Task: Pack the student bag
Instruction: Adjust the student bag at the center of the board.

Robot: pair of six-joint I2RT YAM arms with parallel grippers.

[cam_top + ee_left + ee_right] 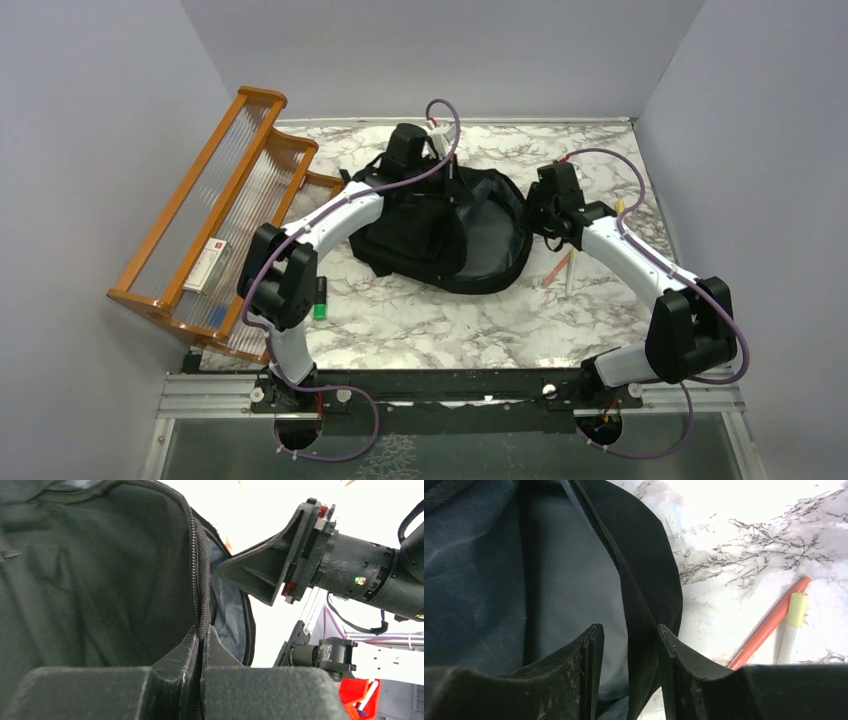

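So, left pincer (pixel 201 645) clamped on zipper edge of the bag (pixel 490 235) | right pincer (pixel 629 630) partly open, straddling its right rim | bag flat on surface (pixel 420 320)

Right gripper (pixel 629 630): two black fingers (pixel 574 680) apart, one on each side of bag (pixel 644 545) rim. Rim strip runs between them, small gap to inner finger. Zip (pixel 594 525) follows rim. Grey lining (pixel 564 570) inside bag. Marble table (pixel 749 520) outside rim. Orange pen (pixel 769 625) and white marker (pixel 794 617) with yellow cap lie there side by side, touching, apart from bag.
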